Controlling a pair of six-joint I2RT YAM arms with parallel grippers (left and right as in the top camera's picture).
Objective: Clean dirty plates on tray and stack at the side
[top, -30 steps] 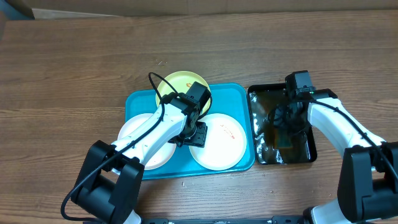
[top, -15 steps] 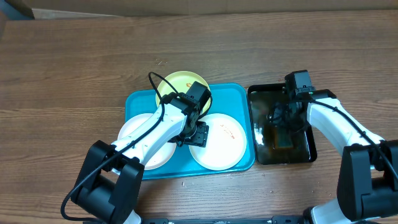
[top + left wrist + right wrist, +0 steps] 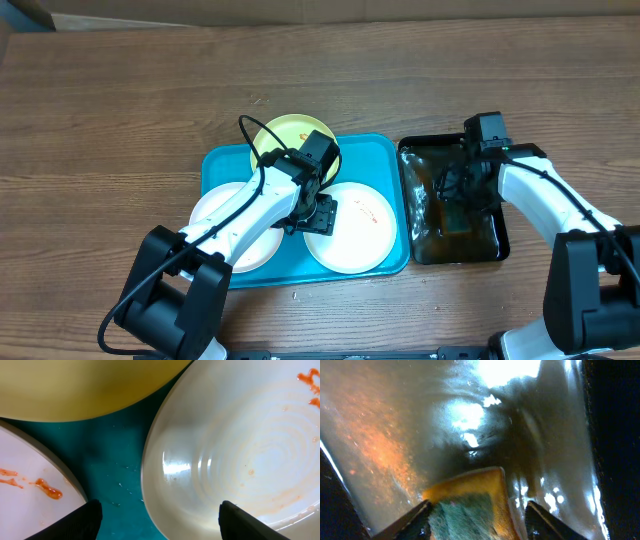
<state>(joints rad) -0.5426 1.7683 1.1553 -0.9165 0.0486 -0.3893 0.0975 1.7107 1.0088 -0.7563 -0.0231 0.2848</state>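
Open over the sponge point(image 3: 465, 502), the right fingers point(image 3: 415, 520) have nudged it within the black tray point(image 3: 497, 240), right of frame. The left fingers point(image 3: 82, 520) stay released over a white plate point(image 3: 240, 450); 3 smeared plates point(image 3: 355, 230) wait on the tray point(image 3: 225, 160).

Three plates are crowding the teal tray point(image 3: 222, 160), leaving only thin strips of bare teal between them. The left gripper point(image 3: 316, 213) is hanging with fingers spread over the gap beside the right white plate point(image 3: 362, 238). The right gripper point(image 3: 456, 196) is sitting low inside the black tray point(image 3: 501, 243), hemmed in by its rim and open over a sponge point(image 3: 470, 494), while bare wooden table point(image 3: 110, 100) is lying open all around.
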